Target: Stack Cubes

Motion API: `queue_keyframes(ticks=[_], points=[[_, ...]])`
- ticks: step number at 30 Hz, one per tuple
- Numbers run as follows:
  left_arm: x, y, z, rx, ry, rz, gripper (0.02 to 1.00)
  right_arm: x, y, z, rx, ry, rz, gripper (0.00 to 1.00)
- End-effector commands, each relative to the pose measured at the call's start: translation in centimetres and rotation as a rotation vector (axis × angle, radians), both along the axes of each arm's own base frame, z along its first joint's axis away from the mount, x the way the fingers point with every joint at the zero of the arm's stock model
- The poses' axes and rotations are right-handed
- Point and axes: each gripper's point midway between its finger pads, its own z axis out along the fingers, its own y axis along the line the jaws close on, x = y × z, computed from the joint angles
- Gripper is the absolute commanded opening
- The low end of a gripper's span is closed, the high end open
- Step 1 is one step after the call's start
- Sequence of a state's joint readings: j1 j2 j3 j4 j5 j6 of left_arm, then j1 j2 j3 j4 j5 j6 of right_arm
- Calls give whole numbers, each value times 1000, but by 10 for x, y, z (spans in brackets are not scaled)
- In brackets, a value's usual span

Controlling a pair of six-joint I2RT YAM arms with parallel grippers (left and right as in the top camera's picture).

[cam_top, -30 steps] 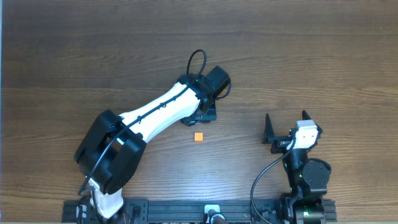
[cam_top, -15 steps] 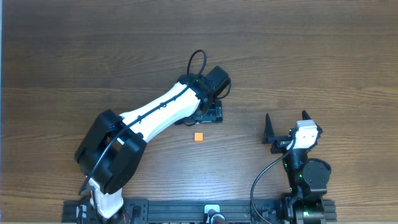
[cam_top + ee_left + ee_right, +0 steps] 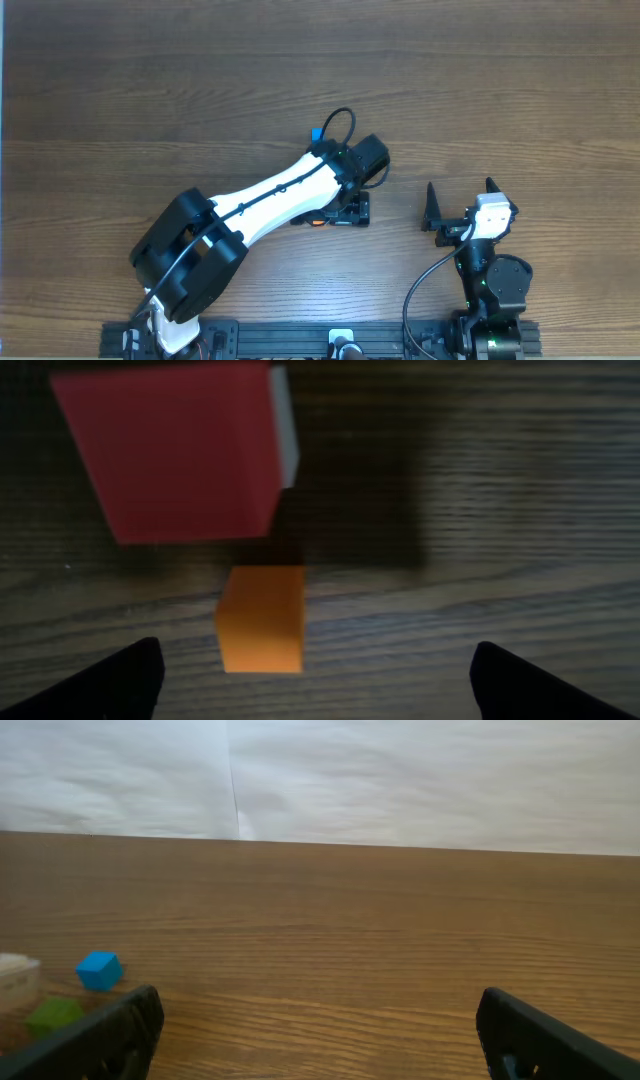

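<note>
- Left gripper (image 3: 316, 665): fingers spread wide with nothing between them. It hangs low over the orange cube (image 3: 262, 618), which lies on the table (image 3: 150, 80) nearer one finger than the other. Judged purpose: lining up to close on that cube, so a sideways correction is probably needed first.
- Red cube (image 3: 170, 450): sits just beyond the orange cube. Whether the two touch cannot be determined. It appears larger, probably because it sits higher, on top of the stack.
- Right gripper (image 3: 318, 1005): fingers apart and empty, parked near its own base and well apart from the work — this leaves the left arm free room.
- Blue cube (image 3: 99, 970) and green cube (image 3: 55, 1015): near each other on the table, beside the left arm.
- Count: at least four cubes — one red, one orange, one blue, one green. Two grippers, neither holding anything. A stack is visible.
</note>
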State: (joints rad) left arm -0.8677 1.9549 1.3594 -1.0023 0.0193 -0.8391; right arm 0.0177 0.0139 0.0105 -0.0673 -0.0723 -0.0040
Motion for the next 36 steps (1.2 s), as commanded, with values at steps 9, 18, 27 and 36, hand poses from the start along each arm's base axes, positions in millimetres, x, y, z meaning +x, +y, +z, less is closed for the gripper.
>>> queue_keyframes(ticks=[9,18,27,36], points=[[3,5,-2,-26,-13,53,947,0,1,-1,-1,0,5,993],[0,13,-8,-15,6,70,741,0,1,-1,-1,0,5,991],[0,13,-8,-16,8,70,402,0,1,-1,-1,0,5,991],[0,13,-8,-16,9,70,213,0,1,-1,-1,-1,5,991]])
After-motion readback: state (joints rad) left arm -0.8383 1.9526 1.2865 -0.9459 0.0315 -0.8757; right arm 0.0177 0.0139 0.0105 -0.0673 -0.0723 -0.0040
